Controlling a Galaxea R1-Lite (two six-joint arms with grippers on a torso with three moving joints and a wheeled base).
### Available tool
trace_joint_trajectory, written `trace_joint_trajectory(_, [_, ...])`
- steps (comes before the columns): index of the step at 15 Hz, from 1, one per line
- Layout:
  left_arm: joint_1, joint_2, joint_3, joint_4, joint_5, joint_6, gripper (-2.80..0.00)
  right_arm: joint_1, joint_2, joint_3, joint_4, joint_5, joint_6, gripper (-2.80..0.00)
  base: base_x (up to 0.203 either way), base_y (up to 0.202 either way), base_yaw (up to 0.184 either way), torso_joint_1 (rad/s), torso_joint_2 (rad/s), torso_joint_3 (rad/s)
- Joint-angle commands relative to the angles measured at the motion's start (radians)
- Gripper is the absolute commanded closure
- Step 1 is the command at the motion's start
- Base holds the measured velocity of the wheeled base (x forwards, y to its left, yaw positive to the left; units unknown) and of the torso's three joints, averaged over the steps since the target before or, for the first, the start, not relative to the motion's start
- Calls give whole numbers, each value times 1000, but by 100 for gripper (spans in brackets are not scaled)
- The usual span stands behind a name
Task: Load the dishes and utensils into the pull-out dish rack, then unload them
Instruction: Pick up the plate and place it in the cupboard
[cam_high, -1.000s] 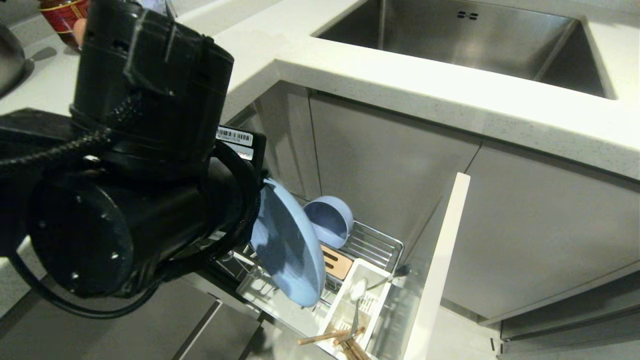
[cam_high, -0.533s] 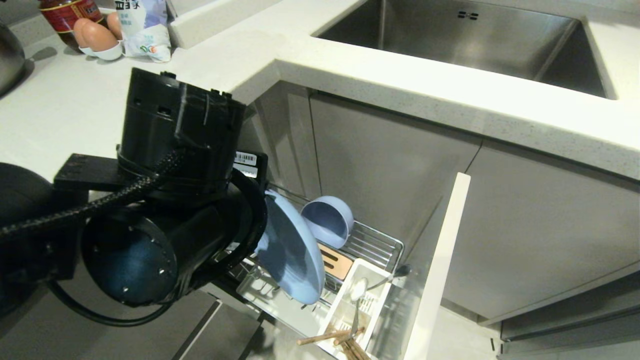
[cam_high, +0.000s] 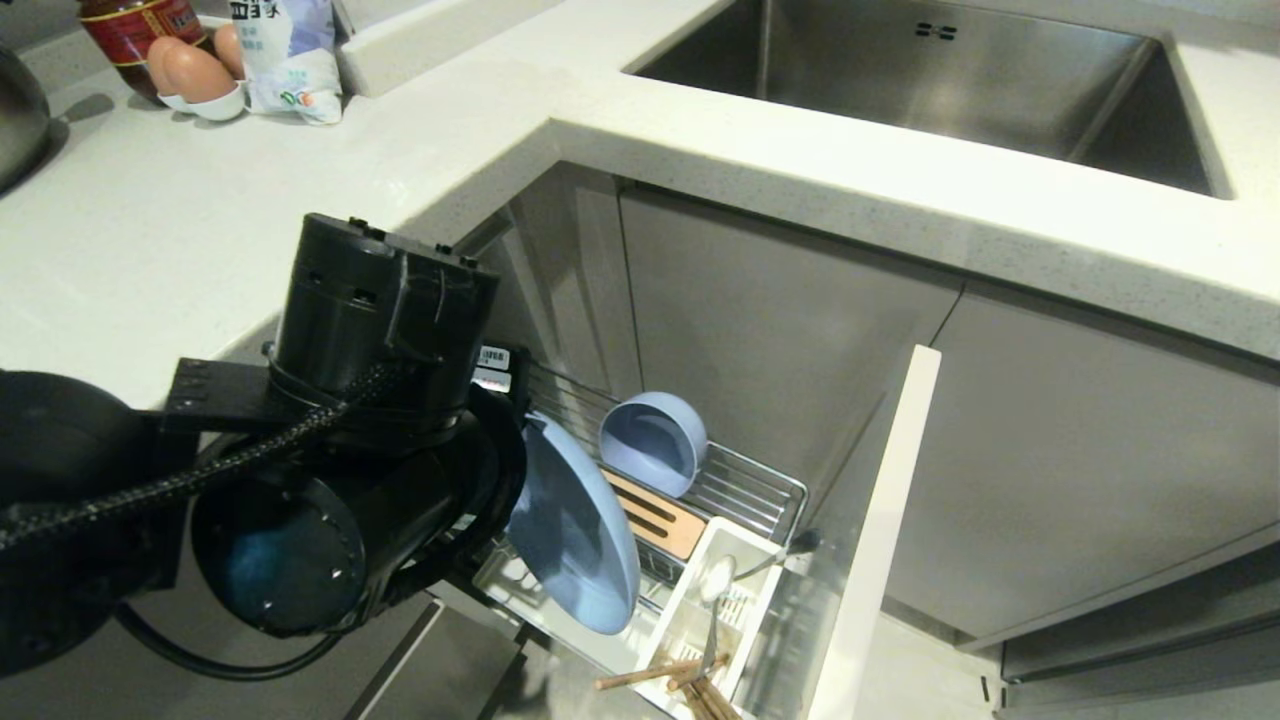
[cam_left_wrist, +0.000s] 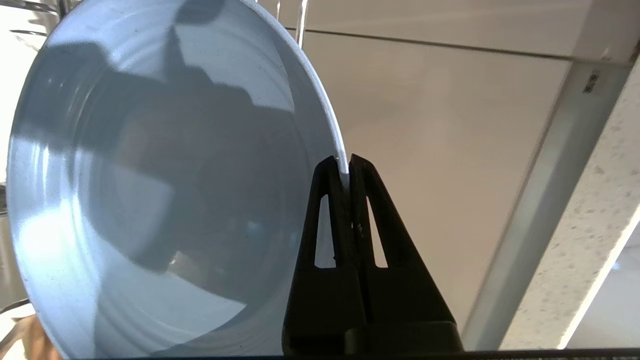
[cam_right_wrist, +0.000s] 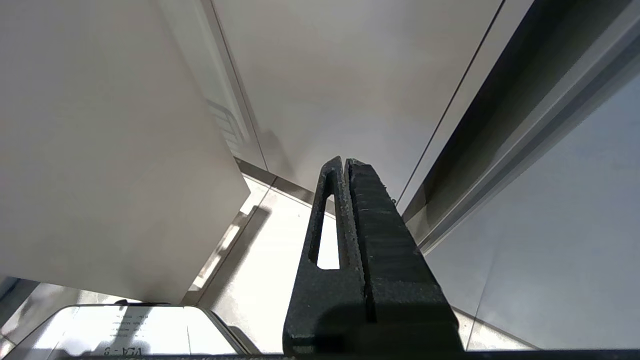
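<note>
Left wrist view: pale blue matte plate (cam_left_wrist: 150, 200), rim-pinched, on edge.

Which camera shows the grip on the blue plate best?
Left wrist view: the left gripper pinches the plate by its rim. Head view shows the plate over the rack, the arm hiding the grip. Right wrist view shows none.

Rack (cam_high: 760, 485) sitting pulled out below the counter (cam_high: 800, 150), to the left of the sink (cam_high: 950, 80). Bowl (cam_high: 650, 440) lying at the rack's back end. Plate (cam_high: 575, 530) standing on edge at its left side, pinched at the rim by the left gripper (cam_left_wrist: 345, 165). Spoon (cam_high: 715, 600) and chopsticks (cam_high: 670, 675) sitting in the caddy (cam_high: 690, 620) at the front. Eggs (cam_high: 190, 70) resting at the counter's far left corner.
</note>
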Motion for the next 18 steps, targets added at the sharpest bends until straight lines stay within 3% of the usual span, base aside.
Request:
trace_joint_trajectory(1, [5, -13, 5, -8, 5, -9, 0, 0, 0, 0, 0, 1, 0, 0, 0, 0, 0, 0, 0, 0])
trace_joint_trajectory(7, [4, -45, -10, -13, 5, 2, 0, 0, 0, 0, 0, 1, 0, 0, 0, 0, 0, 0, 0, 0])
trace_joint_trajectory(12, [37, -41, 75, -164, -1, 2, 0, 0, 0, 0, 0, 1, 0, 0, 0, 0, 0, 0, 0, 0])
trace_joint_trajectory(18, [58, -21, 105, -182, -31, -1, 0, 0, 0, 0, 0, 1, 0, 0, 0, 0, 0, 0, 0, 0])
